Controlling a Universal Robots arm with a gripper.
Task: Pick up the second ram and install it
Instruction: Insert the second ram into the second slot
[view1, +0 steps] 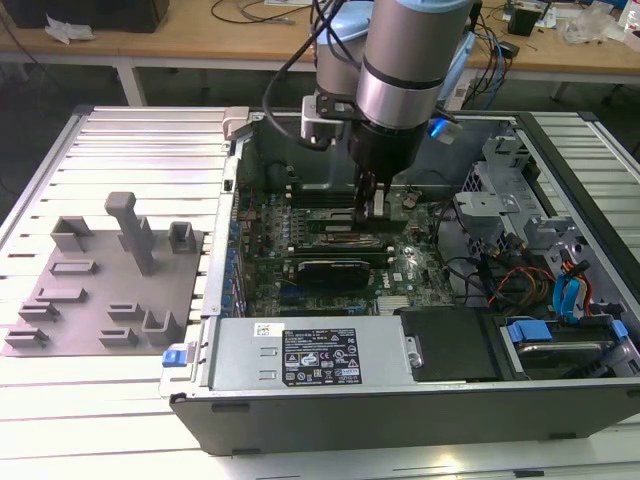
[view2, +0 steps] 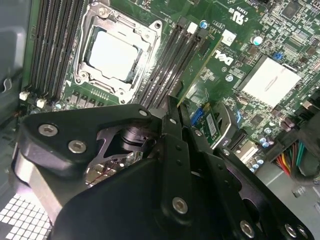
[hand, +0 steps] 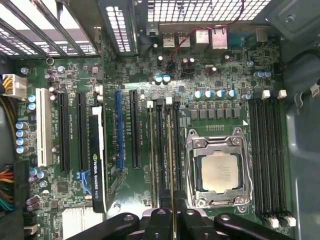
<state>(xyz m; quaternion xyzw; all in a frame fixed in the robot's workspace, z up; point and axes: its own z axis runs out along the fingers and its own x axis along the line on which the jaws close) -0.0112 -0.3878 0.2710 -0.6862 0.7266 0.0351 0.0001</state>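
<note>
Our fingers are closed narrowly on the second ram, a thin green stick seen edge-on in the first wrist view, standing upright over the memory slots just beside the CPU socket. In the second wrist view the stick runs out from between the black fingers along the dark slots; we cannot tell whether it is fully seated.

In the exterior view, our arm reaches down into an open computer case lying on a bench of pale ribbed slats. One gray plastic plate with posts and slots lies on the bench at the exterior view's left, right beside the case. Wooden desks with cables stand behind.

We count one processor, one graphics card standing in an expansion slot, and two groups of memory slots flanking the socket. A white and black label sits on the power supply; its print is too small to make out
</note>
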